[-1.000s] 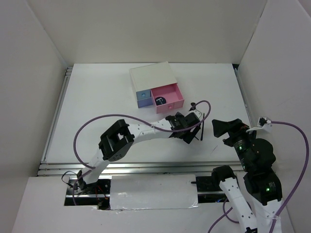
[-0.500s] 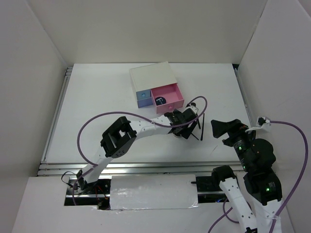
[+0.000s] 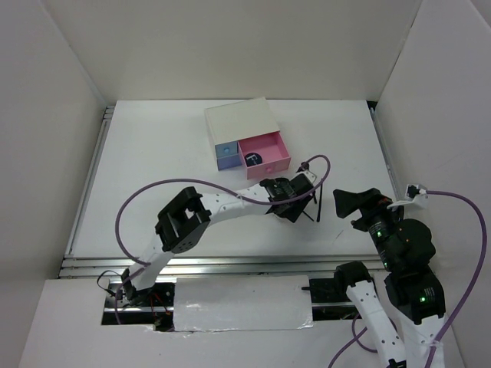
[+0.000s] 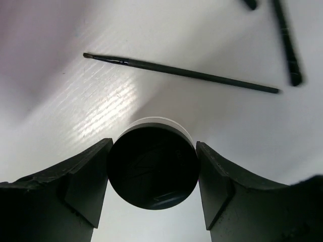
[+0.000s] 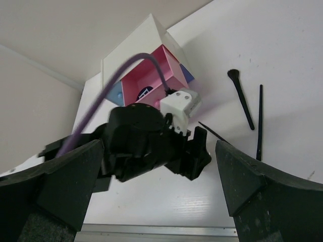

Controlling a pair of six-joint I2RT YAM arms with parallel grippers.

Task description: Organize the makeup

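Observation:
In the left wrist view a round black jar (image 4: 153,168) with a white base stands on the white table. My left gripper (image 4: 153,177) is shut on it, one finger pressed to each side. Beyond the jar lies a thin black brush (image 4: 181,72), and a thicker brush (image 4: 286,43) is at the upper right. From above, the left gripper (image 3: 294,204) reaches across to right of centre, beside the brushes (image 3: 316,201). The dark-blue compact (image 3: 254,158) lies in the open pink drawer (image 3: 274,150). My right gripper (image 3: 347,201) hangs open and empty, facing the left arm.
The white box (image 3: 238,119) stands at the back centre, its blue drawer (image 3: 227,156) shut beside the open pink one. A purple cable (image 3: 153,195) loops off the left arm. White walls close in the table on three sides. A metal rail (image 3: 230,264) runs along the near edge.
My left gripper's fingers have closed in from wide open onto the black jar, with a small shift of the wrist. The right arm has stayed where it was.

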